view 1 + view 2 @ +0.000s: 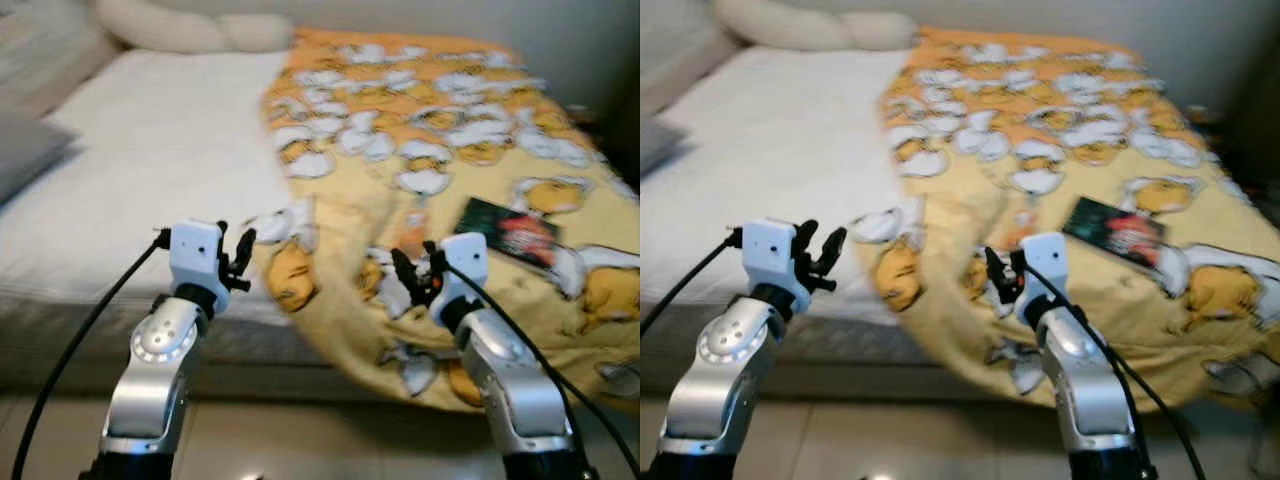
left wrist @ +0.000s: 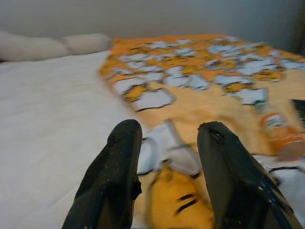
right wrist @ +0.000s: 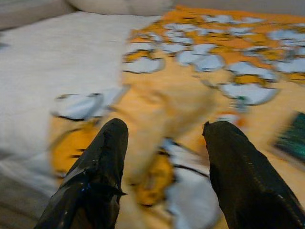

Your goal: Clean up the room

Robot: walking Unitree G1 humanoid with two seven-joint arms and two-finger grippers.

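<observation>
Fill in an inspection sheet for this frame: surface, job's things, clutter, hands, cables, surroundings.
Surface: bed with white sheet, its right side covered by a yellow cartoon blanket that hangs over the front edge.
Job's things: dark packet lying on the blanket; orange bottle on the blanket, blurred.
Clutter: nothing else seen.
Hands: left hand open, raised before the bed edge, holding nothing; right hand open, over the blanket's front part, holding nothing.
Cables: black cable along the left arm, another along the right arm.
Surroundings: long pillow at the head of the bed, wall behind, pale floor below.
</observation>
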